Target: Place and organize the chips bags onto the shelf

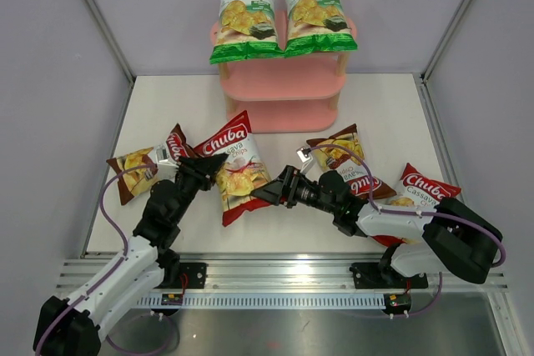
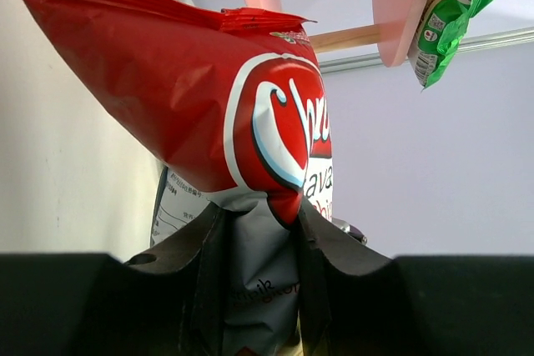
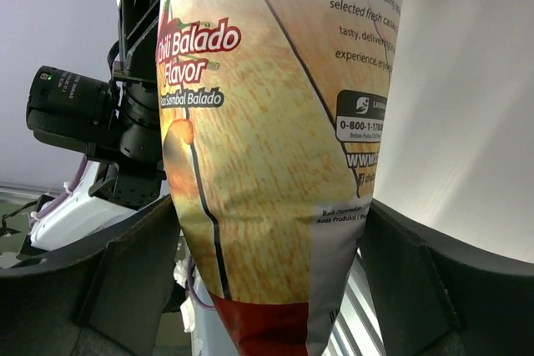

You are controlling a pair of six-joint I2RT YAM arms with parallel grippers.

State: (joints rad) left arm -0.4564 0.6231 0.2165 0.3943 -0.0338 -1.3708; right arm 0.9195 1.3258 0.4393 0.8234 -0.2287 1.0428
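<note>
Patience helps now: the right jaws, spread wide around the lower end of the glossy red chips bag point(image 1: 236, 171), should close firmly before both arms carry it level to the pink three-tier shelf point(image 1: 284, 97). The left jaws pinch its left side. The bag is held above the white bench point(image 1: 384, 114) before the shelf, puffy and slippery-looking.
</note>
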